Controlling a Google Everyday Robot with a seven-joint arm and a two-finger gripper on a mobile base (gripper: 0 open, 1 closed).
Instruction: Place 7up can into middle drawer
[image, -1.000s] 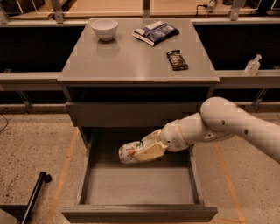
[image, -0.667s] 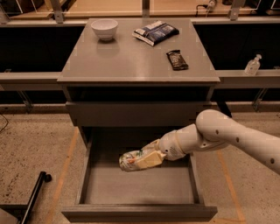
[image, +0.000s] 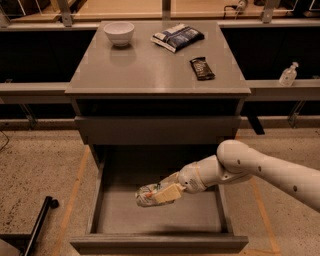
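7up can (image: 149, 194) lies sideways, clamped in gripper (image: 166, 192), low inside open middle drawer (image: 200, 217), lower centre of frame. Step: placing. Next move, likely: settle can on drawer floor, release, withdraw upward.

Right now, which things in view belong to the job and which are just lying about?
Job: 7up can, gripped on its side by the tool; open middle drawer, around both.
Lying about: white bowl, snack bag, candy bar, clear bottle.
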